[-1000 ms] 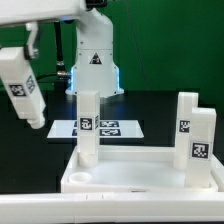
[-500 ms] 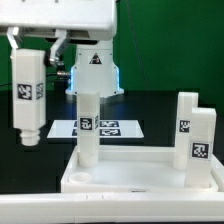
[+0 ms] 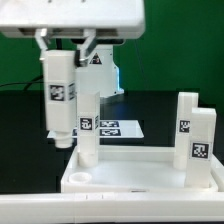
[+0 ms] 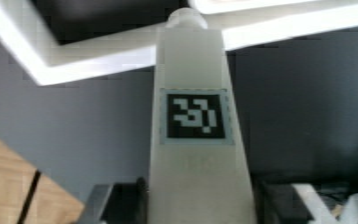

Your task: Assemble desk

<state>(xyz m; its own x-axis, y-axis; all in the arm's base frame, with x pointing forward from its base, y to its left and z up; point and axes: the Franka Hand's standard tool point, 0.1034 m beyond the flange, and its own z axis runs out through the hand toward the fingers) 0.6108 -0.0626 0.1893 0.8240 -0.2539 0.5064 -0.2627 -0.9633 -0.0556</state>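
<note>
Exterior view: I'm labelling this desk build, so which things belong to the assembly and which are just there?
Part of the job:
- desk top, rimmed, lying with its sockets up
- three legs standing in it
- held leg, upright in the gripper

Just there:
- marker board behind the desk top
- black table

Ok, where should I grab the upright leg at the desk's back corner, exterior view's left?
Take the upright leg near its free top end, above the tag, coming straight down from above. It stands vertical with its foot seated in the desk top, so only the upper part is clear, and its flat opposite sides should suit a pinch.
</note>
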